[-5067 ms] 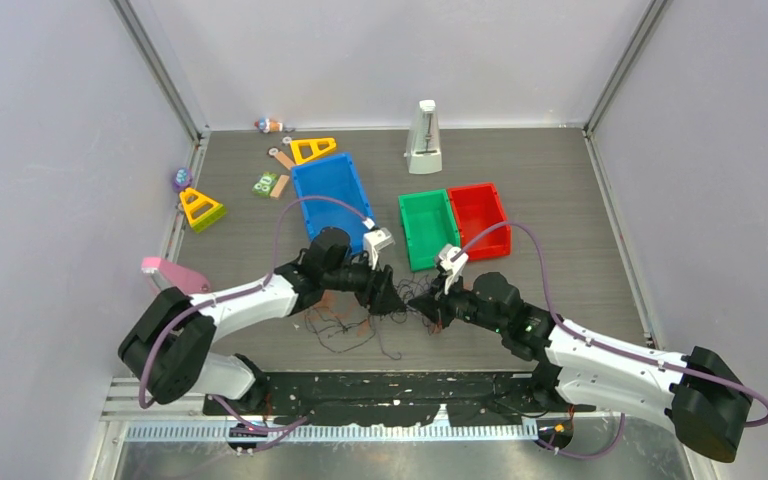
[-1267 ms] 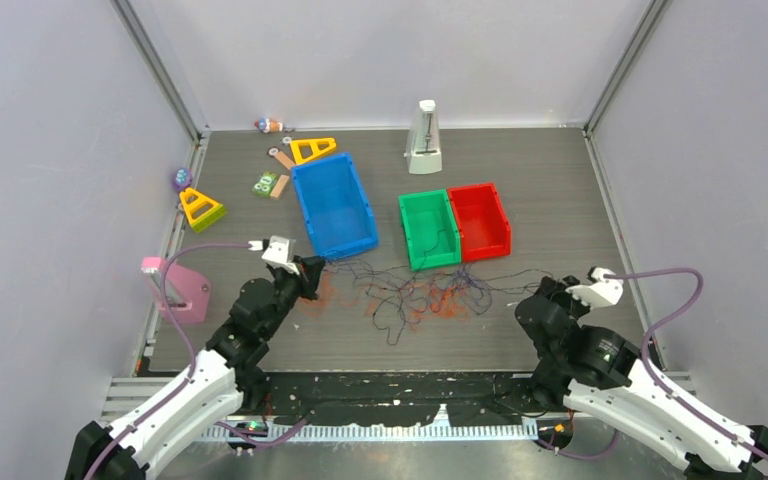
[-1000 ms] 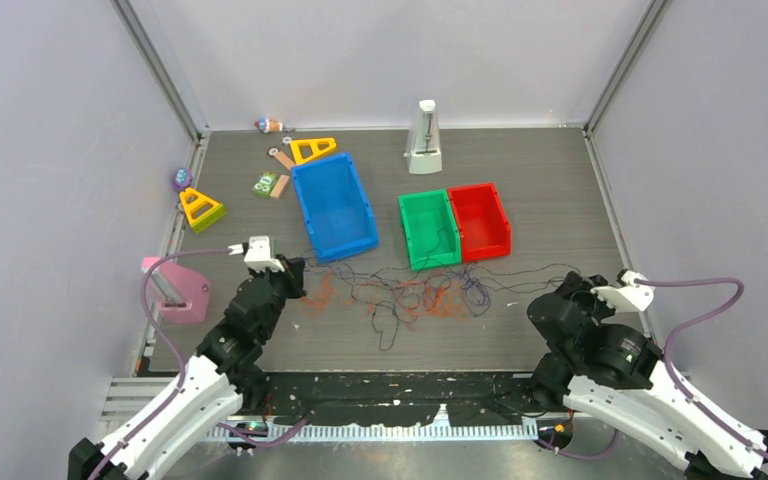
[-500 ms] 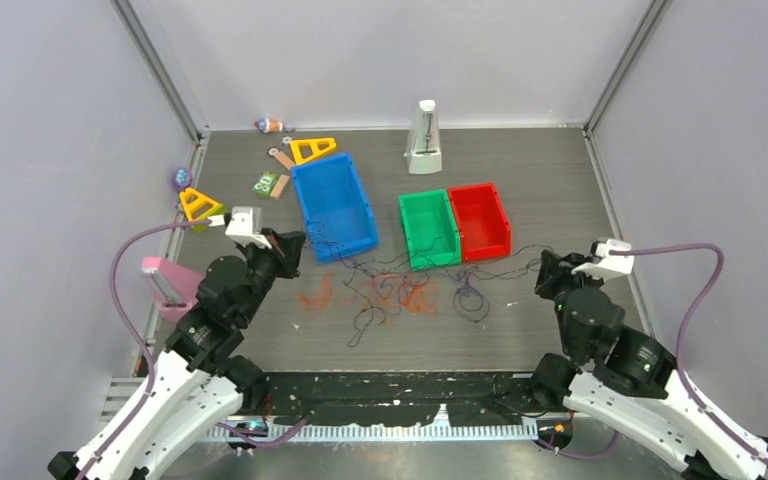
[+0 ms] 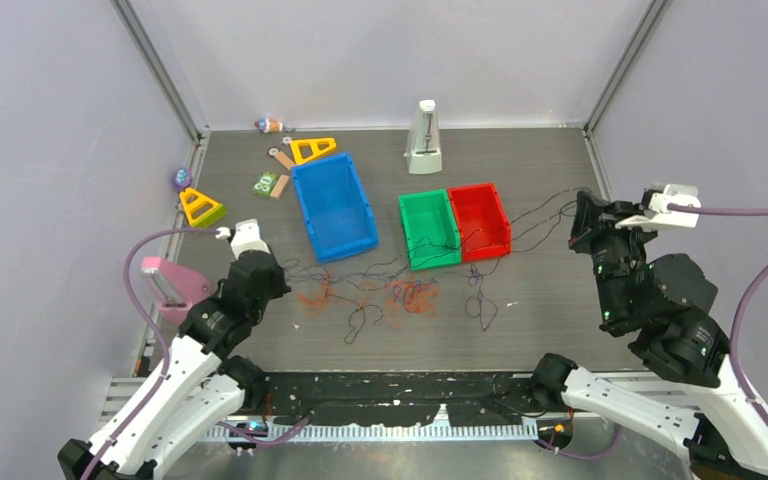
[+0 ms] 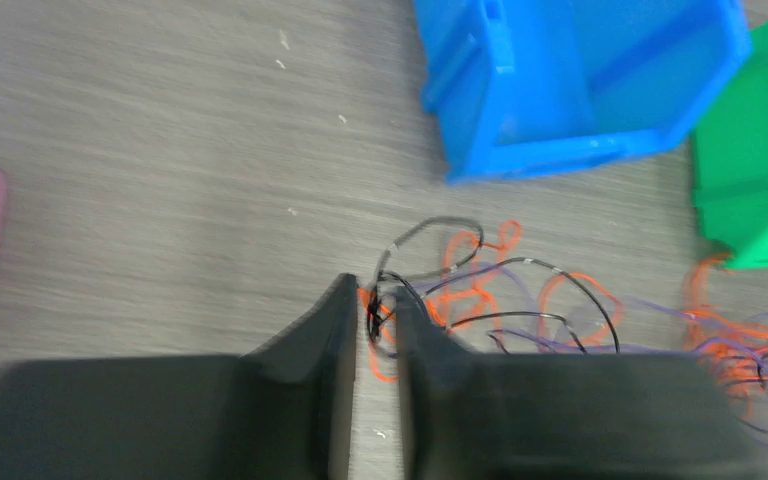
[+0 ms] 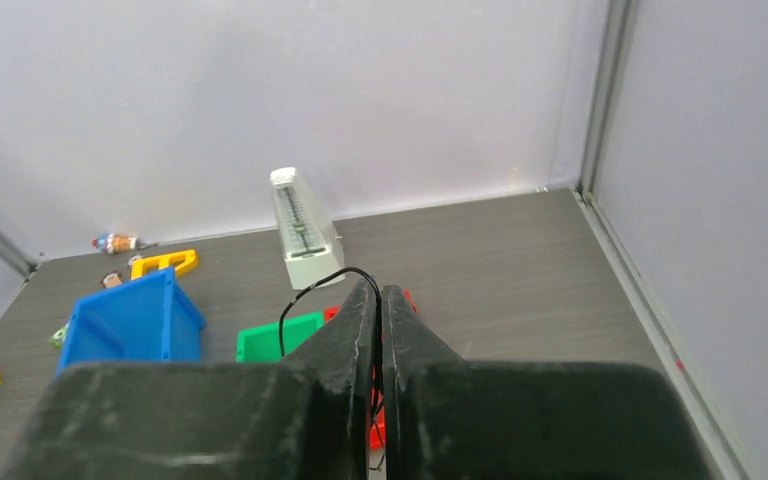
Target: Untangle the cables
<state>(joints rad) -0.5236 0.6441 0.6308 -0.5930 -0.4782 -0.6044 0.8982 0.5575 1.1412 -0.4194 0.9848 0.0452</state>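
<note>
Cables [image 5: 400,295] across grey table [image 5: 550,165], lilac walls [image 5: 380,50]

A snarl of thin orange, purple and black cables [image 5: 400,295] sprawls slack on the grey bench [image 5: 550,310] near the blue bin [image 5: 332,205] and green bin [image 5: 428,228], one end nipped in the left tool [image 6: 373,305], black strands rising taut to the lifted right tool [image 5: 580,208].

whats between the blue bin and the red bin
The green bin, hard against the red bin and apart from the blue bin; the top view shows it.
</note>
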